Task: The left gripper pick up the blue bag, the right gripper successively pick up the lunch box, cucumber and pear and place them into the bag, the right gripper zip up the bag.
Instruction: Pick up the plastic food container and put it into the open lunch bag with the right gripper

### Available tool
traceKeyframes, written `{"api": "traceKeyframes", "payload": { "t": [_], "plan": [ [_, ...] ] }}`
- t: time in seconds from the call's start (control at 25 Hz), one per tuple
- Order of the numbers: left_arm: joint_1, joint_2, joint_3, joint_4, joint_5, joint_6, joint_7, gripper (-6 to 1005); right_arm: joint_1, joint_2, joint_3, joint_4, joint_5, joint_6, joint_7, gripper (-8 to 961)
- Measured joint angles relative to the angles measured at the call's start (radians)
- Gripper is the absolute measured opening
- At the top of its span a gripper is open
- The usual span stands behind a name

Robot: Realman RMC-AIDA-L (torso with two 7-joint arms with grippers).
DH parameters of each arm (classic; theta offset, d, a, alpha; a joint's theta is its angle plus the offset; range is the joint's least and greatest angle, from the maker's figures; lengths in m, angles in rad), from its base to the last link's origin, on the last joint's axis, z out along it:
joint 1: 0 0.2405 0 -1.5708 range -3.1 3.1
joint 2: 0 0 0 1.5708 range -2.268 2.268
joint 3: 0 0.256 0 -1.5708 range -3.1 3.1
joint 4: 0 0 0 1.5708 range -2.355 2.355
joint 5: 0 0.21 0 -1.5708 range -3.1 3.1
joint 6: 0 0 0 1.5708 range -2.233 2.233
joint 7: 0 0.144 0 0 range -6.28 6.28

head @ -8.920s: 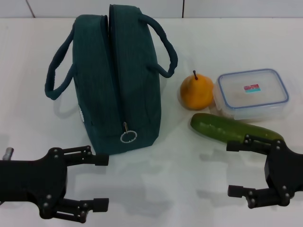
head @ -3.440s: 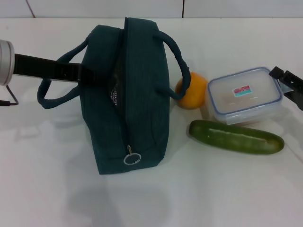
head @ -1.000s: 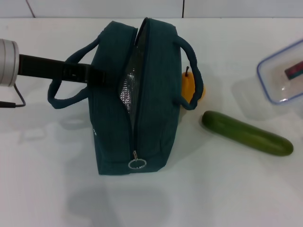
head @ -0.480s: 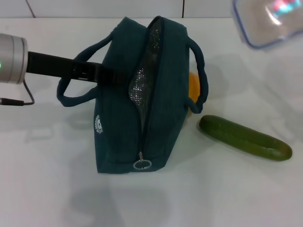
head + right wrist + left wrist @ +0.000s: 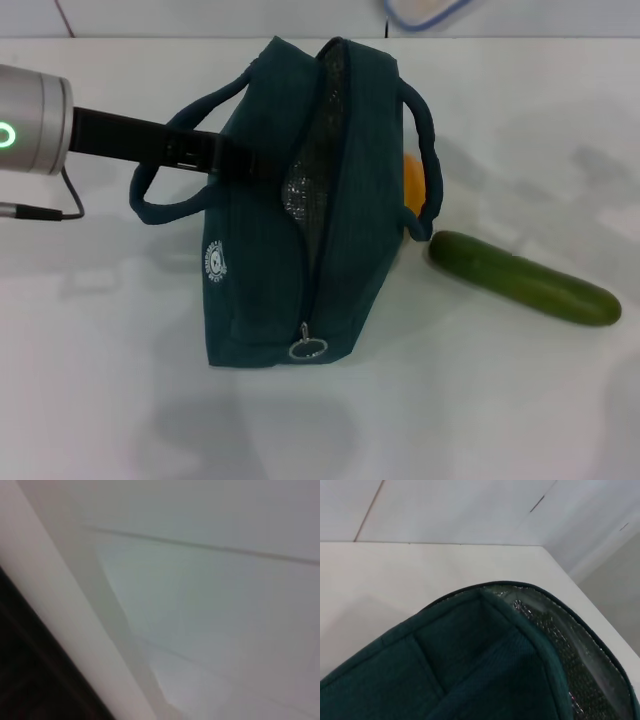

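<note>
We judge the coming move turns on the blue bag's (image 5: 300, 240) slot: it runs from the table's near edge toward the far edge, foil lining showing. The lunch box (image 5: 425, 10) hangs just past the bag's far end, toward the far right corner, only its blue rim in view; it must come down along that axis. The right tool is unseen. The left tool (image 5: 235, 160) reaches in at the bag's left handle; its spread we cannot tell.

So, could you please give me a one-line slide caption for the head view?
Left hand holds the blue bag open on the table, pear and cucumber beside it.
</note>
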Motion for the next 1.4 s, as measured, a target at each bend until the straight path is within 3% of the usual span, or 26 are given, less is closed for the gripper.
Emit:
{"api": "traceKeyframes", "payload": {
  "t": [0.16, 0.64, 0.96, 1.4],
  "plan": [
    [-0.004, 0.000, 0.009, -0.001, 0.000, -0.001, 0.000, 39, 0.025, 0.002, -0.093, -0.002, -0.001, 0.054, -0.042, 97],
    [0.006, -0.002, 0.030, 0.000, -0.028, 0.001, 0.000, 39, 0.067, 0.003, -0.202, 0.001, -0.002, 0.214, -0.084, 96],
    [0.009, -0.002, 0.029, -0.001, -0.031, -0.006, 0.001, 39, 0.111, 0.003, -0.219, 0.005, 0.004, 0.196, -0.090, 96],
    [0.032, 0.000, -0.021, -0.002, -0.031, -0.038, 0.024, 39, 0.011, 0.003, -0.292, -0.009, -0.004, 0.249, -0.094, 96]
  ]
}}
